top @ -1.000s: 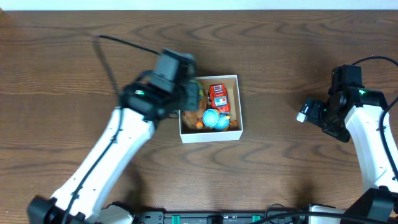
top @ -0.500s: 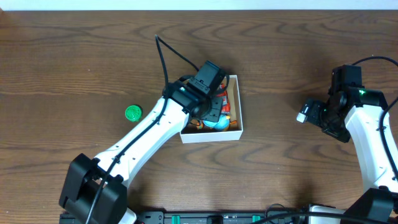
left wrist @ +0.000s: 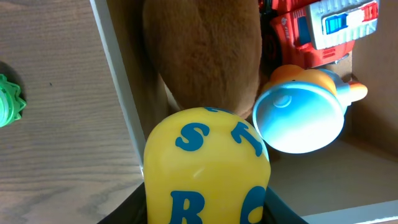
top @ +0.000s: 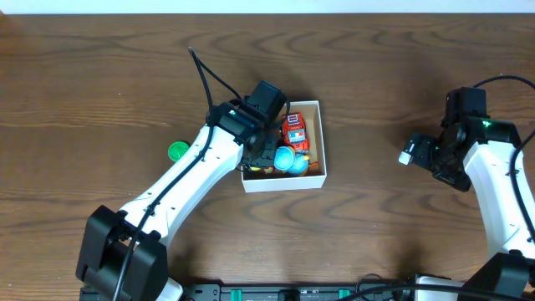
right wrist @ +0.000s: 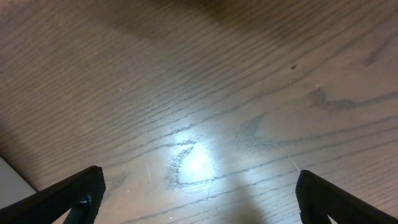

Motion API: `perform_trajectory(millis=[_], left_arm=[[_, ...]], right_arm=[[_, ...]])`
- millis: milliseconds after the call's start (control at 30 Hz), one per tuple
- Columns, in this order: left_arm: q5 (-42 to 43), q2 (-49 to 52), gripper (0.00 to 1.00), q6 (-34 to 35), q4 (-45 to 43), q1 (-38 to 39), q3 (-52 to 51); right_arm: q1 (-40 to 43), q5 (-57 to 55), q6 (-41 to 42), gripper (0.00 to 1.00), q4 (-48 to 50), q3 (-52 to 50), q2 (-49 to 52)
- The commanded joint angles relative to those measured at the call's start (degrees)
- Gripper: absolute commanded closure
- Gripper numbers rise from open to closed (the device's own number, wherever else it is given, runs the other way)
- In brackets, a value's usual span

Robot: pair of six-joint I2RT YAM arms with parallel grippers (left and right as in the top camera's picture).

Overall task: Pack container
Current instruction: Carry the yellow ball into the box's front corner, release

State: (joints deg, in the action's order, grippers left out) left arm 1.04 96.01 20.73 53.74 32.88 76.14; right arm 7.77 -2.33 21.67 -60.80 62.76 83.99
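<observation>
The container is a small white-walled box at the table's middle, its left wall also in the left wrist view. Inside lie a brown plush, a red toy truck and a light blue and orange toy. My left gripper is shut on a yellow block with blue letters, held over the container's left wall. My right gripper is open and empty at the far right over bare wood.
A small green round toy lies on the wooden table left of the container and shows at the left edge of the left wrist view. The left arm's cable rises behind the container.
My left arm swung from the left in over the container with the yellow block, then drew back slightly left, uncovering the red truck. The green toy came into view. The right arm has not moved.
</observation>
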Motion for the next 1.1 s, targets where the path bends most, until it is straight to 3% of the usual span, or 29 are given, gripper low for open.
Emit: perform_trajectory(millis=[0,67,167,233,400,600,667,733,800,867,900,1067], left_arm=[[-1.05,-0.94,0.75,0.61,0.2,0.09,0.57],[-1.05,-0.94,0.53,0.61,0.17,0.09,0.57],[-1.05,-0.94,0.31,0.61,0.15,0.09,0.57],[-1.05,-0.94,0.22,0.61,0.13,0.09,0.57],[-1.05,-0.98,0.16,0.59,-1.25,0.09,0.61],[-1.07,-2.23,0.16,0.59,-3.28,0.09,1.16],[-1.07,-2.97,0.2,0.59,-3.28,0.07,1.4],[-0.98,-3.89,0.34,0.59,-3.04,0.09,1.42],[-0.07,-4.7,0.69,0.61,-2.54,0.09,1.4],[0.04,-5.09,0.9,0.61,-1.62,0.09,1.4],[0.07,-5.09,0.94,0.63,-1.2,0.09,1.4],[2.19,-5.03,0.94,0.61,1.62,0.09,0.98]], right_arm=[[0.09,0.0,-0.74,0.01,-0.11,-0.17,-0.07],[0.09,0.0,-0.76,0.01,-0.11,-0.17,-0.07],[0.09,0.0,-0.74,0.01,-0.11,-0.17,-0.07],[0.09,0.02,-0.74,0.01,-0.11,-0.15,-0.07],[0.09,0.0,-0.76,0.01,-0.11,-0.15,-0.07],[0.09,0.0,-0.76,0.01,-0.09,-0.15,-0.07],[0.09,0.0,-0.76,0.01,-0.09,-0.15,-0.07],[0.09,0.0,-0.76,0.01,-0.07,-0.17,-0.07],[0.09,0.0,-0.79,0.01,-0.09,-0.17,-0.07],[0.09,0.0,-0.76,0.01,-0.09,-0.17,-0.07],[0.09,0.0,-0.76,0.01,-0.09,-0.17,-0.07],[0.09,0.0,-0.76,0.01,-0.09,-0.17,-0.07]])
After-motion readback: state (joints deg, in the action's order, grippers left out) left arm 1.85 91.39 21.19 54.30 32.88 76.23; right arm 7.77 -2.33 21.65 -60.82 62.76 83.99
